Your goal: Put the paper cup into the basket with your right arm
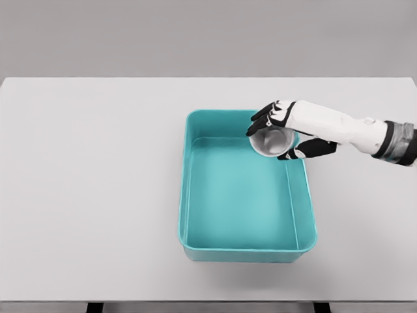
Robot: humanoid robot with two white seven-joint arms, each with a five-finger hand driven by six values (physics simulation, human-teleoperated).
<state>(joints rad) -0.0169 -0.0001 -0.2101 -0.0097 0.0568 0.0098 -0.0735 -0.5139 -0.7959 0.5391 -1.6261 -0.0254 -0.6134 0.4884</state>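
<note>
A white paper cup (270, 141) hangs tilted over the far right corner of the teal basket (195, 242), its open mouth turned toward me and to the left. My right hand (281, 134) is shut on the cup, black fingertips wrapped over its top and underneath. The arm reaches in from the right edge across the basket's right rim. The basket sits in the middle of the white table and its floor is bare. The left arm does not show.
The white table (85, 195) spreads wide to the left of the basket and ends at a front edge near the bottom of the picture. A grey wall stands behind the table.
</note>
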